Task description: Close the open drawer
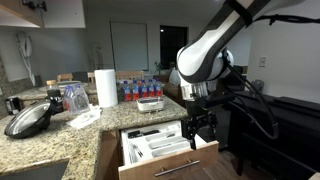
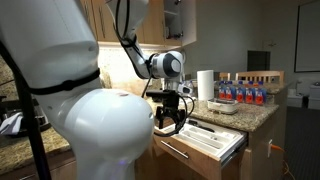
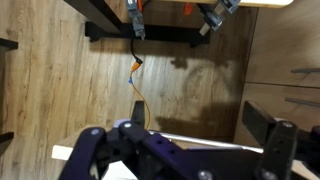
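A speckled granite kitchen surface (image 1: 60,140) (image 2: 262,112), seen in both exterior views, carries an upright paper towel roll (image 1: 106,87) (image 2: 205,84) beside a row of blue-labelled bottles (image 1: 140,88) (image 2: 246,92), with a shallow tray (image 1: 150,103) (image 2: 222,107) in front; nearer the camera in an exterior view lie a dark pan (image 1: 28,120), a white cloth (image 1: 85,118) and a clear jar (image 1: 75,97)
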### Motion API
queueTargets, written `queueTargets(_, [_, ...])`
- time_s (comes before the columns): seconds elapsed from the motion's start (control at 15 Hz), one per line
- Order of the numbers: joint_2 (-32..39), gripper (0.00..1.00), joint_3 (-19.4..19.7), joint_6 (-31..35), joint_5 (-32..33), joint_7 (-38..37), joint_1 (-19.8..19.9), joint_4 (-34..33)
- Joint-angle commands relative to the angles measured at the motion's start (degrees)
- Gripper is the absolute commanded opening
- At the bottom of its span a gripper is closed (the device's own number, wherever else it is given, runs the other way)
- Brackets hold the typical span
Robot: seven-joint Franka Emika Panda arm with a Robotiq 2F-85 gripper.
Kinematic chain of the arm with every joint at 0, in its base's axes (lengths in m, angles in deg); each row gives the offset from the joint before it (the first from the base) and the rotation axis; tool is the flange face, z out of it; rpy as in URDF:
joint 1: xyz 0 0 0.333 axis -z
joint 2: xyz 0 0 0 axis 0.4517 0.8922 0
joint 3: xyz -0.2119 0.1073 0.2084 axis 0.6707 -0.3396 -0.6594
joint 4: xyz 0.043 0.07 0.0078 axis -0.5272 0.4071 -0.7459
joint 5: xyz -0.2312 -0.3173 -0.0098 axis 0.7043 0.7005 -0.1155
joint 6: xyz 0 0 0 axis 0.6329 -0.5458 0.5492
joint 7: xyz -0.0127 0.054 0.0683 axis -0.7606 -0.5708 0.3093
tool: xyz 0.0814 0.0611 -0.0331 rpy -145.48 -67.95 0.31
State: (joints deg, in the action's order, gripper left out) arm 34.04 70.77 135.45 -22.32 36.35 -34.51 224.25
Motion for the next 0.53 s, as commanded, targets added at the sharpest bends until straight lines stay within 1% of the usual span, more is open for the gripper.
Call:
queueTargets(0.0, [5.47, 1.00, 0.93, -4.86, -1.58, 3.49, -1.66, -4.51])
queueTargets(0.13, [6.84, 1.00, 0.90, -6.93, -1.20, 4.38, -2.04, -5.85])
queueTargets(0.27, [5.80, 1.00, 1.40, -8.31, -0.68, 6.73, -1.91, -6.24])
queueTargets(0.33, [5.98, 1.00, 0.68, -6.07, -0.16, 3.62, -2.04, -5.24])
queueTargets(0.47, [6.04, 1.00, 1.05, -6.87, -0.17, 4.70, -1.98, -5.91])
